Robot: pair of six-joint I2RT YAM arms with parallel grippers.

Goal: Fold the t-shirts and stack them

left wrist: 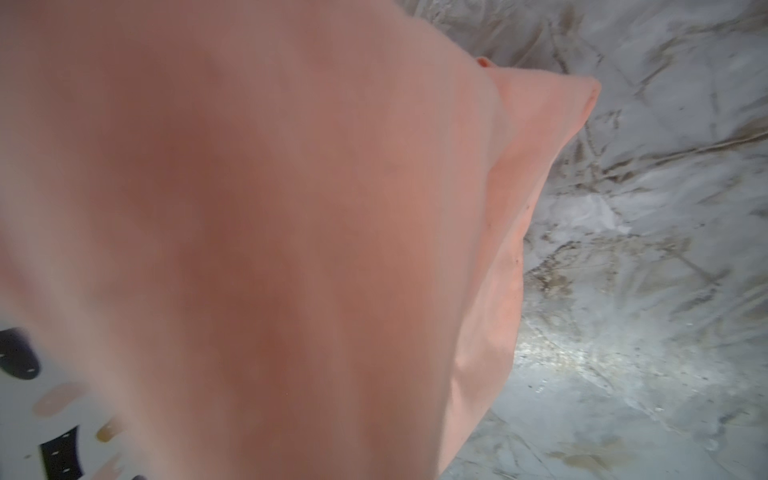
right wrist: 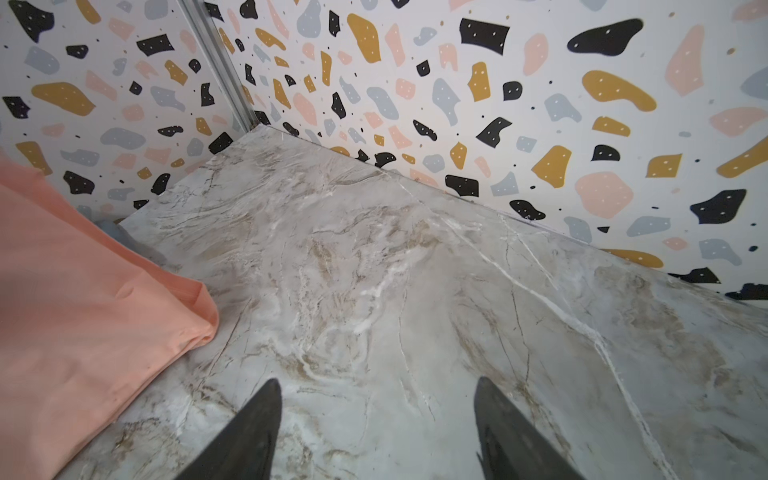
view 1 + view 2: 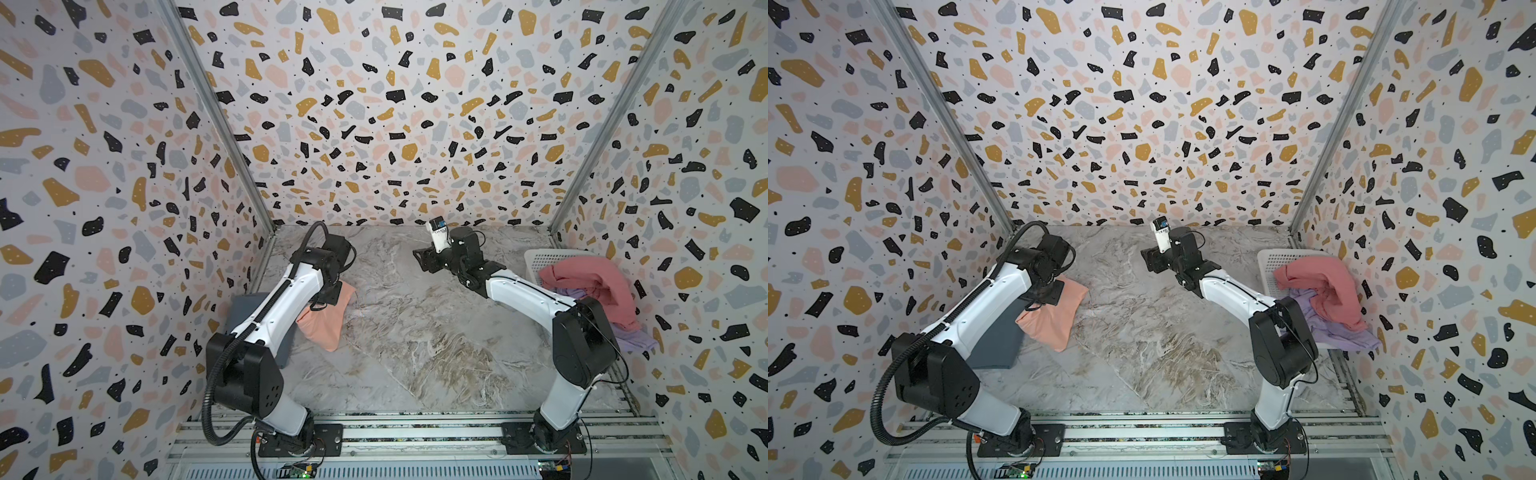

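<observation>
Peach t-shirt pinched in closed left gripper, likely to stack it on folded grey tee; right gripper partly open, empty, clear over table.

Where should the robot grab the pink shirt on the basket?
Pinch the pink shirt at its raised, bunched ridge, probably coming from above: it drapes over the basket and the purple shirt, so the top fold stands free.

The marbled table carries a folded grey tee at its left edge, a peach tee overlapping it toward the middle, and a white basket at the right edge, near the far corner.
</observation>
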